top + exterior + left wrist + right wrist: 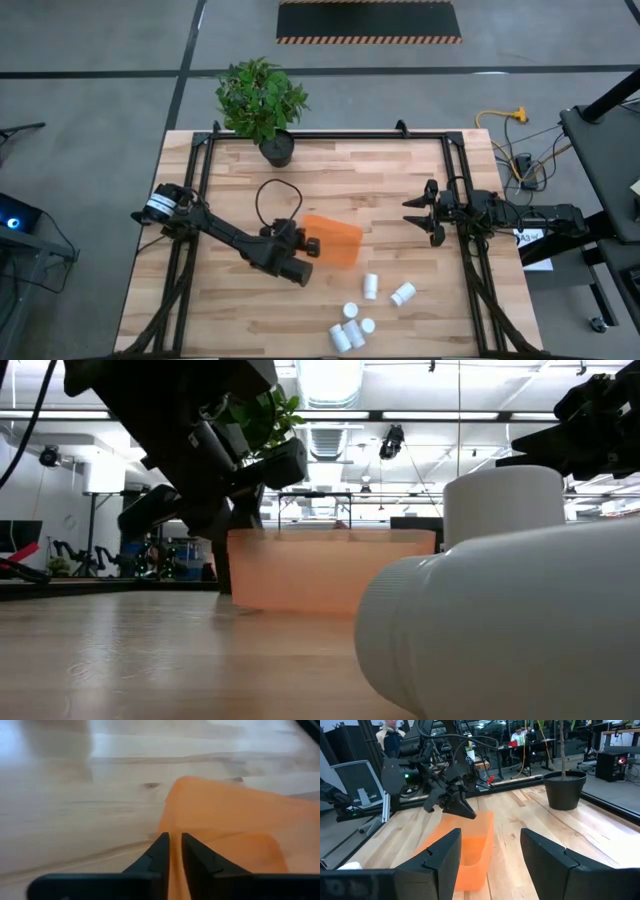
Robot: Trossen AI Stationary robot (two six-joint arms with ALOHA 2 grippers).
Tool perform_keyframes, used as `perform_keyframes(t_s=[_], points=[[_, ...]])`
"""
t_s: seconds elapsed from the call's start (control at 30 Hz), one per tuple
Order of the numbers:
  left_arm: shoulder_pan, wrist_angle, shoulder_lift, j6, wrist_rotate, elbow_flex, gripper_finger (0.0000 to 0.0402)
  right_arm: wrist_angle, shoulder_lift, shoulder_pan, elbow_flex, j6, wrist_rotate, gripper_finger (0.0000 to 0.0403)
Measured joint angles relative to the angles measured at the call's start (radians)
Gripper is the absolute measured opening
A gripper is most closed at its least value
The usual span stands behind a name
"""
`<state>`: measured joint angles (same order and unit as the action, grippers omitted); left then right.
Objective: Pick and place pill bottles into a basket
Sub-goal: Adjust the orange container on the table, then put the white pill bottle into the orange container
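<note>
left gripper (pixel 308 243): fingers pinched on orange basket (pixel 335 240) rim. right gripper (pixel 415 212): fingers apart, empty. six pill bottles (pixel 371 286) on table (pixel 230 320).

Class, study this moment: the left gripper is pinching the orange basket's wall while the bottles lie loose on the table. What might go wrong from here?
1. The left gripper is shut on a thin wall of the basket; the basket may tip or slip.
2. The pill bottles lie clustered, some touching, so picking one may knock others rolling.
3. The right gripper, open, waits apart; reaching in could bump the left arm.
</note>
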<state>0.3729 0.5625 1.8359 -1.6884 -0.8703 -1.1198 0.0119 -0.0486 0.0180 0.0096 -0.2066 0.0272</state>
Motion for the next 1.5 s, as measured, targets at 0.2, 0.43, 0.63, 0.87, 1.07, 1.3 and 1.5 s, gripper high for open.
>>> perform_keyframes(t_s=[0.2, 0.43, 0.63, 0.87, 1.07, 1.3, 1.5], points=[[0.000, -0.013, 0.000, 0.000, 0.000, 0.000, 0.0098, 0.000, 0.000, 0.000, 0.000, 0.000, 0.000, 0.0194], [0.014, -0.040, -0.081, 0.067, -0.013, -0.003, 0.0159, 0.000, 0.000, 0.000, 0.000, 0.000, 0.000, 0.0194], [0.055, -0.167, -0.228, 0.431, -0.129, -0.003, 0.0173, 0.000, 0.000, 0.000, 0.000, 0.000, 0.000, 0.0194], [0.091, -0.450, -0.405, 1.040, -0.094, -0.002, 0.0174, 0.000, 0.000, 0.000, 0.000, 0.000, 0.001, 0.0194], [0.093, -0.675, -0.512, 1.314, 0.060, 0.000, 0.0174, 0.000, 0.000, 0.000, 0.000, 0.000, 0.000, 0.0194], [0.092, -0.712, -0.572, 1.337, 0.075, 0.007, 0.0174, 0.000, 0.000, 0.000, 0.000, 0.017, 0.002, 0.0194], [0.091, -0.712, -0.569, 1.329, 0.024, 0.015, 0.0174, 0.002, 0.000, 0.000, 0.000, 0.099, 0.002, 0.0194]])
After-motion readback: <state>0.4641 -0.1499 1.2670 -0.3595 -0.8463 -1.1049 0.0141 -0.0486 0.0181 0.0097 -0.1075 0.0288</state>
